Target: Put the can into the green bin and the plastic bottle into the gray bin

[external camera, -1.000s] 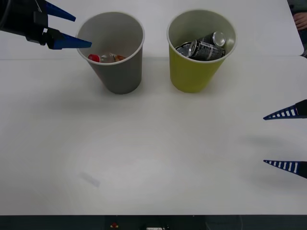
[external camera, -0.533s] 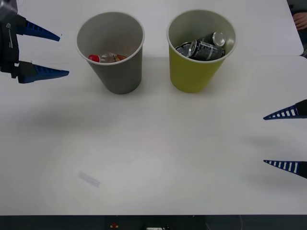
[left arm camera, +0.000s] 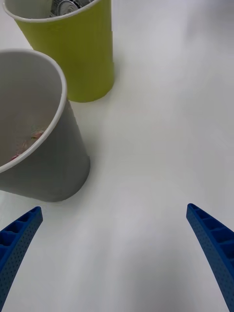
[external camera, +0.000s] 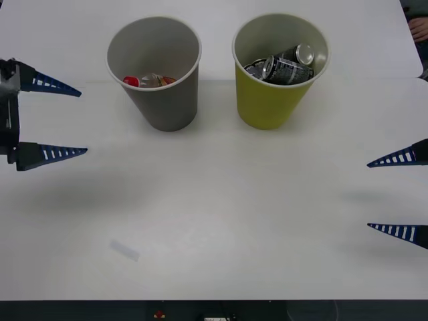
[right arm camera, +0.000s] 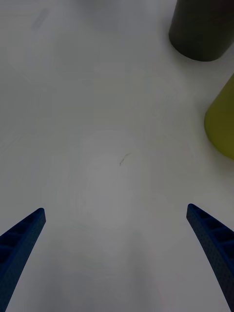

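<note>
We look down on a broad white table [external camera: 221, 221] that carries everything else. Two cup-shaped tapered bins of equal size stand upright near its far edge, side by side and apart from one another. The dark gray bin with a pale gray inside [external camera: 157, 70] is on the robot's left; the yellow-green bin with a round rim [external camera: 277, 70] is on the robot's right.

Inside the yellow-green bin we see a dark metal can with a silver end [external camera: 284, 65], lying tilted against the inner wall. Inside the gray bin we see the small clear plastic bottle with a red screw cap [external camera: 148, 81], lying on its side at the bottom, cap toward the robot's left.

The left gripper [external camera: 63, 120], with blue ribbed fingers, hangs at the left edge of the front view, well apart from the gray bin and nearer the robot than its rim. Its fingers are spread wide and grip nothing. In the left wrist view the two fingertips [left arm camera: 19, 234] sit at the lower corners, with the gray bin [left arm camera: 44, 161] close by and the yellow-green bin [left arm camera: 78, 58] beyond it.

The right gripper [external camera: 398, 194] hangs at the right edge of the front view, well apart from both bins. Its fingers are likewise spread wide and empty. The right wrist view shows bare table between its fingertips [right arm camera: 24, 234], with a faint small mark [right arm camera: 124, 158] on the surface.
</note>
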Motion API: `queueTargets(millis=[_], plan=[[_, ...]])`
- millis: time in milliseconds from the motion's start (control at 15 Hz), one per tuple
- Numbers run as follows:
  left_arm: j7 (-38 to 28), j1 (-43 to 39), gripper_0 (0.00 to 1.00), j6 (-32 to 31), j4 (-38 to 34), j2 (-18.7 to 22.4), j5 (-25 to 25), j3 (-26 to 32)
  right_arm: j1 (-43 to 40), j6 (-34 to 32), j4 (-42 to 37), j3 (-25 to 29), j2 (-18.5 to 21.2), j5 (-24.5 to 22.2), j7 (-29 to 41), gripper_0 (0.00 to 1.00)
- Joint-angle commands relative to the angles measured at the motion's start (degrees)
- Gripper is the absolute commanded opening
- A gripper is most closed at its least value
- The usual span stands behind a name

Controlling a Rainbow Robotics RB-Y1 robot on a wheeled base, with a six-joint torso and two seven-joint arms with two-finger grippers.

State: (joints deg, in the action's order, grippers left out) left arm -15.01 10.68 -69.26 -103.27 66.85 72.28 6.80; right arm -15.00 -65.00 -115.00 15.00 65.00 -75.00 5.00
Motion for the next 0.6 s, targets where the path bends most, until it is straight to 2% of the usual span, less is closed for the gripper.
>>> queueTargets(millis=[67, 267, 600], plan=[[1.47, -4.62, 1.00, 0.01, -3.16, 2.76, -0.21, 0.85, 0.00, 0.00, 0.00, 0.00, 0.00, 0.00, 0.00, 1.00], [5.78, -9.19, 1.00, 1.59, -5.09, 5.05, -0.73, 1.46, 0.00, 0.00, 0.00, 0.00, 0.00, 0.00, 0.00, 1.00], [7.97, -14.20, 1.00, 2.12, -8.17, 6.45, 0.67, 1.99, 0.00, 0.00, 0.00, 0.00, 0.00, 0.00, 0.00, 1.00]])
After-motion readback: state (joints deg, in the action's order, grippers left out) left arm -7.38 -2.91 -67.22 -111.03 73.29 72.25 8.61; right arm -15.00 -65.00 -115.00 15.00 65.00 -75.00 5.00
